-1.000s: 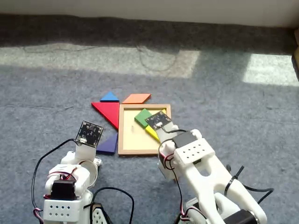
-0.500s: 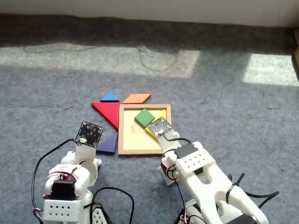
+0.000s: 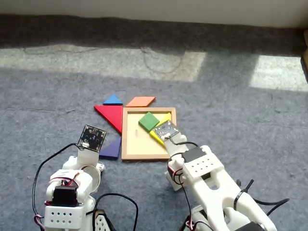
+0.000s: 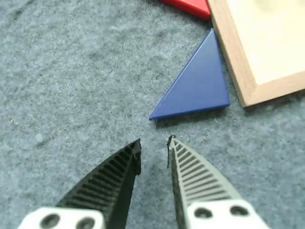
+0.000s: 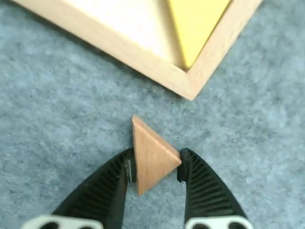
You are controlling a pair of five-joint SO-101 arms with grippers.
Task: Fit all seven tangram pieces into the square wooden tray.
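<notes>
The square wooden tray (image 3: pixel 129 144) lies on the carpet with a green square (image 3: pixel 148 121) and a yellow triangle (image 3: pixel 164 118) inside. My right gripper (image 5: pixel 155 164) is shut on a small wood-coloured triangle (image 5: pixel 152 157), over the carpet just outside a tray corner (image 5: pixel 190 88); the yellow triangle (image 5: pixel 195 21) shows inside that corner. My left gripper (image 4: pixel 153 145) is slightly open with nothing in it, a short way from the tip of the navy triangle (image 4: pixel 195 88), which lies against the tray edge (image 4: pixel 248 90).
Outside the tray lie a red triangle (image 3: pixel 111 117), a small blue triangle (image 3: pixel 113 100) and an orange parallelogram (image 3: pixel 140 101), all along its left and far sides. The right arm (image 3: pixel 197 163) covers the tray's near right corner. Grey carpet surrounds everything.
The right arm has come down a little by the tray's near right corner. The left arm and the loose pieces have not moved.
</notes>
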